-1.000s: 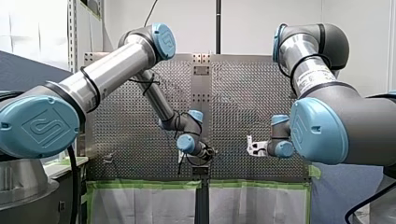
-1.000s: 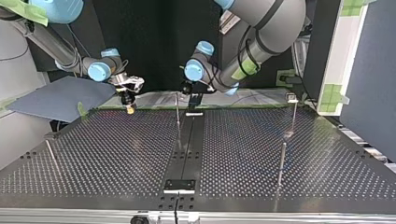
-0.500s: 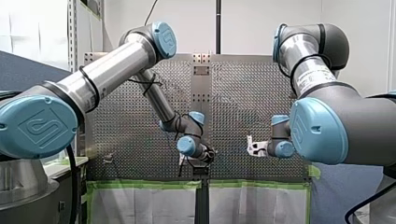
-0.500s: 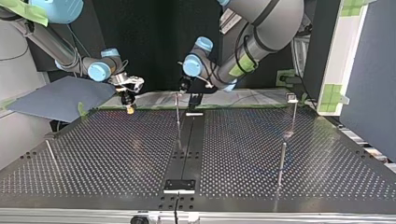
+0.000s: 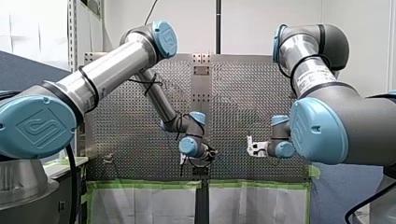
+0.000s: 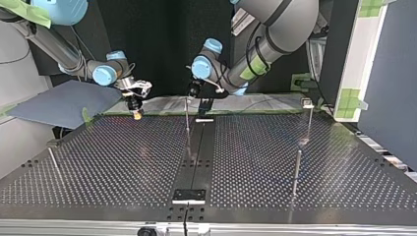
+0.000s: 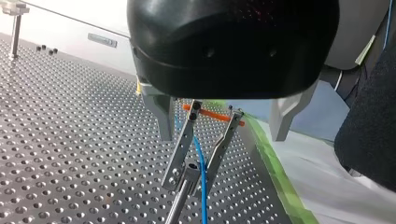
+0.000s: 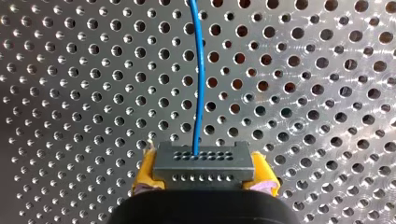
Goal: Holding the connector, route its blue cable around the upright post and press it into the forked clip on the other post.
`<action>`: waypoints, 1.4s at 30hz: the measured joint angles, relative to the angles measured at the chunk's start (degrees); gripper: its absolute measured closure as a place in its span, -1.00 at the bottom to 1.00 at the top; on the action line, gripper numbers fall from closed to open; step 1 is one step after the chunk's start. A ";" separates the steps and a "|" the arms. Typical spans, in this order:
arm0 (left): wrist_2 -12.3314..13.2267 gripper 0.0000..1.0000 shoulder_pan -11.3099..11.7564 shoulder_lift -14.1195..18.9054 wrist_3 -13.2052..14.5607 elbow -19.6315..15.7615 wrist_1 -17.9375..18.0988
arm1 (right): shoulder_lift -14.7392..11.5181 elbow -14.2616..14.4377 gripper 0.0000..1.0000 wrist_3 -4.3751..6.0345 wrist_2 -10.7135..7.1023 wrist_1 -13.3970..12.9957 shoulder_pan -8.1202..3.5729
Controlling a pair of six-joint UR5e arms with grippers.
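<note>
Metal fingers (image 7: 180, 149) of my left gripper (image 7: 190, 176) stand apart, straddling the blue cable (image 7: 201, 161) and the tip of the upright post (image 7: 186, 173). The cable lies just beside the post and looks unclamped. My right gripper (image 6: 136, 114) has its yellow pads (image 8: 144, 175) closed on the connector (image 8: 204, 161), and the cable runs straight ahead out of it. The post stands mid-way along the table's (image 6: 98, 162) edge nearest the arms. By my judgement the cable's long axis follows that edge from connector to post. The forked clip (image 6: 308, 103) tops the upright post itself, between my left gripper's fingers. My left arm is the nearer to it.
</note>
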 joint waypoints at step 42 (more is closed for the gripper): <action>-6.68 -1.00 -4.60 11.41 -1.87 -11.20 9.12 | 0.22 -0.01 1.00 0.10 0.00 0.16 -0.16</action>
